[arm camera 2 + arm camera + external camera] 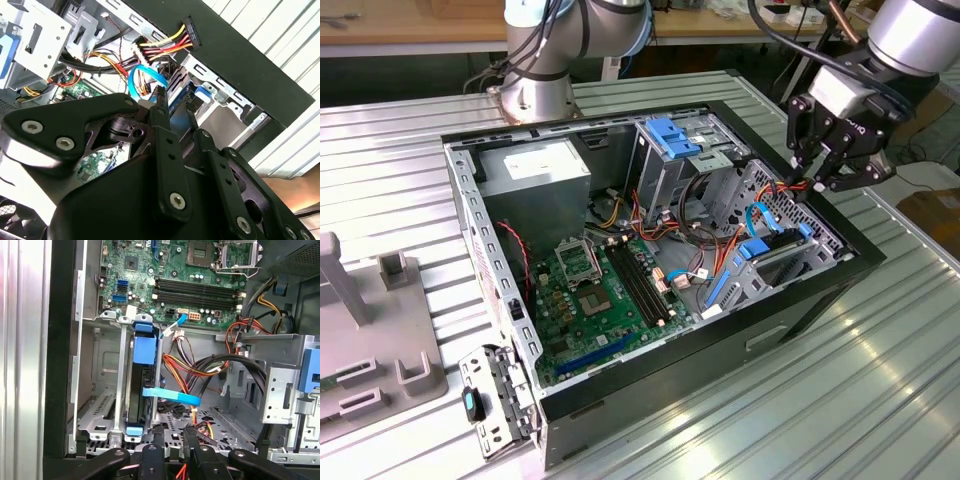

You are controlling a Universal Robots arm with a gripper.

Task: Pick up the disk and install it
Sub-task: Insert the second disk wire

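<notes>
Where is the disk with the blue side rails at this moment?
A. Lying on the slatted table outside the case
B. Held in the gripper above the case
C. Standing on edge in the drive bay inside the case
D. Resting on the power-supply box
C: the disk stands on edge between the bay's metal rails inside the computer case, with the gripper above that corner.

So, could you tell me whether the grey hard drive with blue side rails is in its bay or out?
In. The grey hard drive with blue side rails stands on edge inside the metal bay of the computer case.
</notes>
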